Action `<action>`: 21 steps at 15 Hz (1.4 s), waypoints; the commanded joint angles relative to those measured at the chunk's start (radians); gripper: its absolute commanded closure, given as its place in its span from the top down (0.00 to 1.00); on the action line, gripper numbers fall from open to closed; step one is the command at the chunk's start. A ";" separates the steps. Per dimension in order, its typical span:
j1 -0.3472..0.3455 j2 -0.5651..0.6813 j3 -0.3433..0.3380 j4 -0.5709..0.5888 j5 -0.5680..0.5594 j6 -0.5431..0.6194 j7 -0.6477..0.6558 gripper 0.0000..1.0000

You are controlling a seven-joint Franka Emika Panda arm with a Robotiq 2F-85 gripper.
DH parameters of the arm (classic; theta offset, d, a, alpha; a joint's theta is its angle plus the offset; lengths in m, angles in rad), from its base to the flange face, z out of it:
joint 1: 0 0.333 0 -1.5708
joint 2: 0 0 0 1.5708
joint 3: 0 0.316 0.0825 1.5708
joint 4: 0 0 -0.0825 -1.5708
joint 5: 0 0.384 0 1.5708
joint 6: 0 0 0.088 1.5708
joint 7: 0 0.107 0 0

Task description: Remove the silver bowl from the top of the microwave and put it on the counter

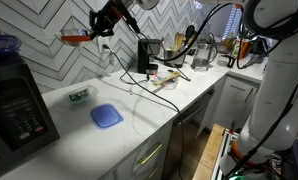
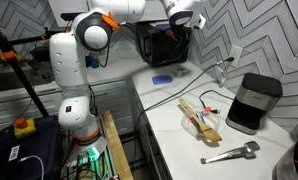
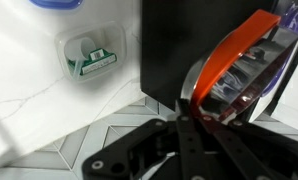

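Observation:
The silver bowl looks reddish-orange and hangs in the air, held by its rim, to the right of the black microwave and high above the white counter. My gripper is shut on it. In the wrist view the bowl is tilted, with its orange rim pinched between my fingers. The microwave's dark side lies behind it. The microwave and my gripper also show in an exterior view.
A larger dark blue bowl sits on the microwave. A flat blue square lid and a small green-filled tray lie on the counter. Farther along are a plate of utensils, tongs and a black appliance.

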 commanded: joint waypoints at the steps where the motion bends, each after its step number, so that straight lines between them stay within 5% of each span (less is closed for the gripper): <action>1: 0.052 -0.004 -0.059 0.002 0.010 -0.007 -0.003 0.02; 4: 0.076 -0.021 -0.071 -0.050 -0.041 -0.012 -0.055 0.01; 10: 0.122 -0.134 -0.087 -0.411 0.018 0.170 -0.253 0.01; 16: 0.160 -0.246 -0.086 -0.732 0.418 0.462 -0.468 0.01; 17: 0.162 -0.261 -0.096 -0.757 0.498 0.458 -0.505 0.01; 18: 0.170 -0.176 -0.095 -0.656 0.376 0.437 -0.442 0.01; 21: 0.174 -0.183 -0.102 -0.671 0.387 0.440 -0.459 0.02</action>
